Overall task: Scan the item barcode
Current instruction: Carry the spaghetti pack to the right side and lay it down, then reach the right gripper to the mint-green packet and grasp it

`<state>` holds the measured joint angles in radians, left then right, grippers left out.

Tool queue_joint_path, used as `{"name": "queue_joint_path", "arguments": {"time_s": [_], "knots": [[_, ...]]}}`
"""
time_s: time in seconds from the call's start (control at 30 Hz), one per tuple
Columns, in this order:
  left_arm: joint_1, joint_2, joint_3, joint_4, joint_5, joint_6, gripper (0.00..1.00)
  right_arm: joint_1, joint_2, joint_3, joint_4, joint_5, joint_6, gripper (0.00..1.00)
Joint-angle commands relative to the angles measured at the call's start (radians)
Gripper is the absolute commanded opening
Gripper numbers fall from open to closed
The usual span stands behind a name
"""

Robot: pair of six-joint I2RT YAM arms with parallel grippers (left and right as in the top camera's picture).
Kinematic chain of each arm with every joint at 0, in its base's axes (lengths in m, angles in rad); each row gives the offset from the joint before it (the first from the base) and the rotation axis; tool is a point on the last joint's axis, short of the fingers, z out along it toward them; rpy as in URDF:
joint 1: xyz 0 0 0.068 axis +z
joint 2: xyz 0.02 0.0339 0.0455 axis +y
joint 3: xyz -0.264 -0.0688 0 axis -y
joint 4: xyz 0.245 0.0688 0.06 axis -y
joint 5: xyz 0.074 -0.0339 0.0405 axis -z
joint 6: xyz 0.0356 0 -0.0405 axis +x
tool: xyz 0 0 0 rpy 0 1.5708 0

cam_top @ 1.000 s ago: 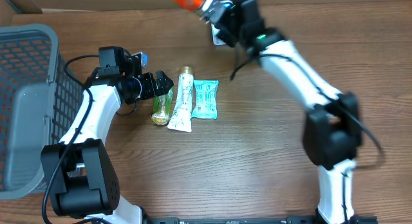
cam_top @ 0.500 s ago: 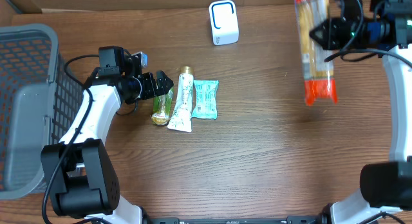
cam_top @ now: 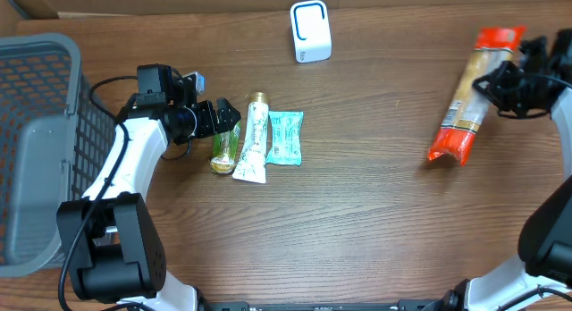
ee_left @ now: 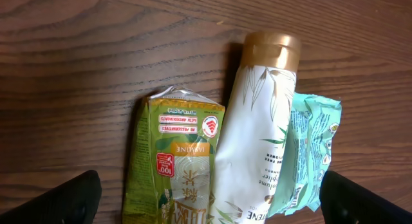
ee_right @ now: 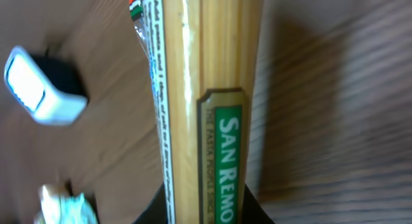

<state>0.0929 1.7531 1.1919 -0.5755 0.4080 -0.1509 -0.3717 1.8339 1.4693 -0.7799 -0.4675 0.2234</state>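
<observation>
A long pasta pack (cam_top: 466,101) with orange-red ends hangs tilted over the right side of the table, with my right gripper (cam_top: 511,86) shut on it. In the right wrist view the pasta pack (ee_right: 206,69) runs up from between the dark jaws of that gripper (ee_right: 203,210). The white barcode scanner (cam_top: 310,30) stands at the back centre, and the right wrist view shows the scanner (ee_right: 42,89) off to the left. My left gripper (ee_left: 212,201) is open, low over a green tea packet (ee_left: 177,159), a white tube (ee_left: 257,134) and a teal packet (ee_left: 309,153).
A grey mesh basket (cam_top: 36,141) fills the left edge. The green tea packet (cam_top: 223,146), white tube (cam_top: 253,141) and teal packet (cam_top: 286,137) lie side by side left of centre. Bare wood lies between them and the pasta pack.
My right arm has swung the pasta pack from beside the scanner at the back centre out to the right side of the table, tilting it. The left arm has stayed put.
</observation>
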Motion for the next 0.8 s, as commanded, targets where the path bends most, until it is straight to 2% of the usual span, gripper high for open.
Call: {"name": "queue_joint_path", "arguments": {"time_s": [0.0,0.13,0.27,0.33,0.37,0.43,0.57,0.7,0.77], "knots": [[0.005,0.001,0.013,0.001,0.000,0.008,1.00,-0.050,-0.025,-0.046,0.085,-0.057,0.157,0.04],[0.005,0.001,0.013,0.000,0.000,0.008,0.99,-0.091,-0.025,-0.120,0.163,-0.034,0.223,0.05],[0.005,0.001,0.013,0.000,0.000,0.008,0.99,-0.095,-0.024,-0.159,0.170,0.066,0.225,0.19],[0.005,0.001,0.013,0.001,0.000,0.008,0.99,-0.094,-0.024,-0.164,0.161,0.093,0.208,0.40],[0.005,0.001,0.013,0.001,0.000,0.008,1.00,-0.093,-0.024,-0.164,0.158,0.085,0.187,0.43],[0.005,0.001,0.013,0.001,0.000,0.008,1.00,-0.093,-0.026,-0.157,0.147,0.036,0.138,0.62],[0.005,0.001,0.013,0.000,0.000,0.008,1.00,-0.089,-0.026,-0.079,0.063,-0.101,0.011,0.86],[0.005,0.001,0.013,0.000,0.000,0.008,1.00,-0.036,-0.026,0.080,-0.105,-0.118,-0.111,0.99],[0.005,0.001,0.013,0.001,0.000,0.008,1.00,0.040,-0.026,0.159,-0.163,-0.106,-0.151,1.00]]}}
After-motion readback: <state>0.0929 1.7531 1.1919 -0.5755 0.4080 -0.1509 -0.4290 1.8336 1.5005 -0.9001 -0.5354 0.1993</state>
